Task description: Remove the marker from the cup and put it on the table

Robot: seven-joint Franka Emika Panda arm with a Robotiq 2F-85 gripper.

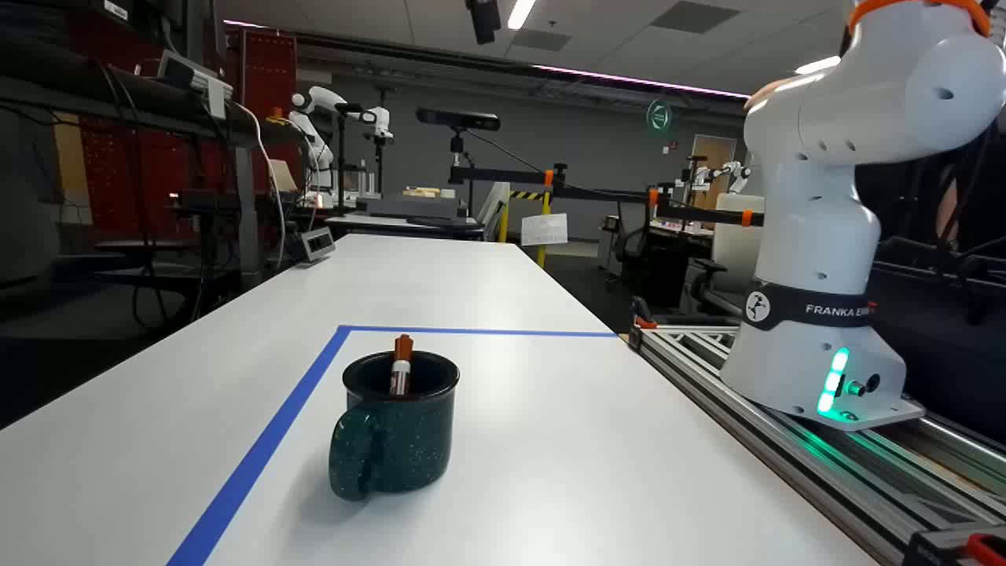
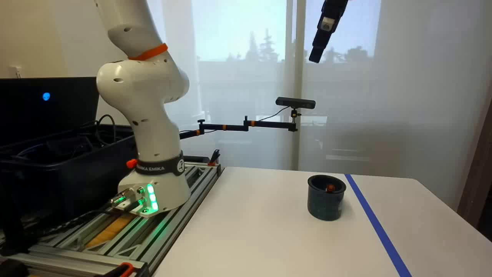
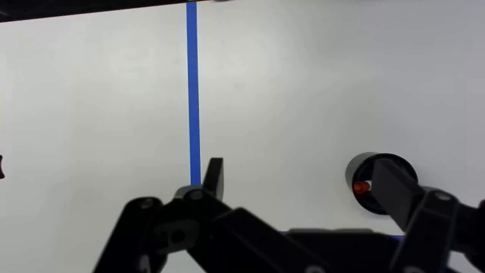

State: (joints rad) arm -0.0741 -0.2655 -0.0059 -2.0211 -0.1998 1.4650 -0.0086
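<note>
The dark teal-green cup (image 1: 413, 444) stands upright on the white table (image 1: 440, 283), with its handle to the side. It also shows in an exterior view (image 2: 325, 204) and in the wrist view (image 3: 358, 165). The marker (image 1: 401, 376) stands leaning inside the cup, its red-orange end above the rim. Only that end shows in an exterior view (image 2: 330, 188) and in the wrist view (image 3: 362, 187). My gripper (image 3: 299, 165) is open and empty, high above the table. In the wrist view one finger overlaps the cup and partly covers it and the marker. A dark gripper finger (image 2: 316, 54) shows above the cup.
Blue tape (image 1: 275, 428) runs along the table beside the cup and across behind it. The robot base (image 1: 817, 385) stands on a grey rail track (image 1: 754, 424) along the table's edge. A camera on a black arm (image 2: 295, 102) stands beyond the table.
</note>
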